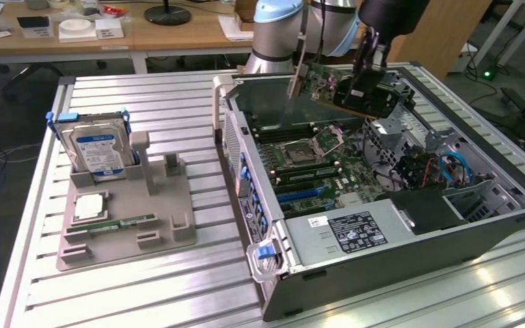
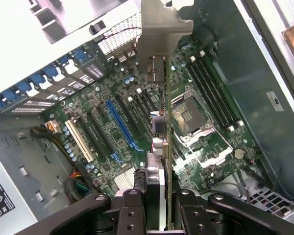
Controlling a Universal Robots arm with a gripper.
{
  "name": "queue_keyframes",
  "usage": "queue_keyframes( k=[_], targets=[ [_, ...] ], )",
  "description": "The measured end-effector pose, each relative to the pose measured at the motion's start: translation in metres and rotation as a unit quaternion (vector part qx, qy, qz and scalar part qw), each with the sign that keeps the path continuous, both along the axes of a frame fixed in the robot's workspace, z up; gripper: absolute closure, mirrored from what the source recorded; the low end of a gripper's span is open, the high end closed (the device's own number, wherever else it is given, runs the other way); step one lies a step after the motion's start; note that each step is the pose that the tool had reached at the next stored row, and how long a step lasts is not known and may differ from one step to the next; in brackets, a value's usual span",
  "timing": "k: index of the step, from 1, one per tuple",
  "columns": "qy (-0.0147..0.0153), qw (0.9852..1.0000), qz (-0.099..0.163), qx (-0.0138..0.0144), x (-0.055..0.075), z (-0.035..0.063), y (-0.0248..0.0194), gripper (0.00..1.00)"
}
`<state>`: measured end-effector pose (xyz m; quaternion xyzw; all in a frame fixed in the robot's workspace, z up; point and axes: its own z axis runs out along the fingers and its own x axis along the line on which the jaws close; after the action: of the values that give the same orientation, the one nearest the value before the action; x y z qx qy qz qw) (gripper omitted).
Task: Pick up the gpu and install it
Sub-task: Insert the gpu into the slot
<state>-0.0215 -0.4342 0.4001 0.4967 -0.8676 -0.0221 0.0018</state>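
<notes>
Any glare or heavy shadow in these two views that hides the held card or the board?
Exterior view: light glares off the bare table slats, but the gpu in the gripper is evenly lit. Wrist view: computer case metal by the blue clips is washed out white; the motherboard and the gpu's edge are evenly lit.

Exterior view: set back, looking down over the surface (image 1: pixel 153 294) into the open case (image 1: pixel 409 256). Wrist view: behind the end effector (image 2: pixel 159 203), close above the motherboard (image 2: pixel 100 95) both share.
</notes>
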Motion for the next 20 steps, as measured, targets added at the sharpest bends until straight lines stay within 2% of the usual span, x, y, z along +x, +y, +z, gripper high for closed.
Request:
queue_keyframes(
  k=[5,11,16,20],
  targets=[
    [0.0000,0.9997,0.024,0.0000,0.0000,-0.0002,-0.0009,0.72],
    [0.0000,0.9986,0.053,0.0000,0.0000,-0.0005,-0.0020,0.72],
    [0.0000,0.9970,0.078,0.0000,0.0000,-0.0007,-0.0028,0.72],
    [0.0000,0.9950,0.100,-0.0001,0.0000,-0.0008,-0.0032,0.72]
  ],
)
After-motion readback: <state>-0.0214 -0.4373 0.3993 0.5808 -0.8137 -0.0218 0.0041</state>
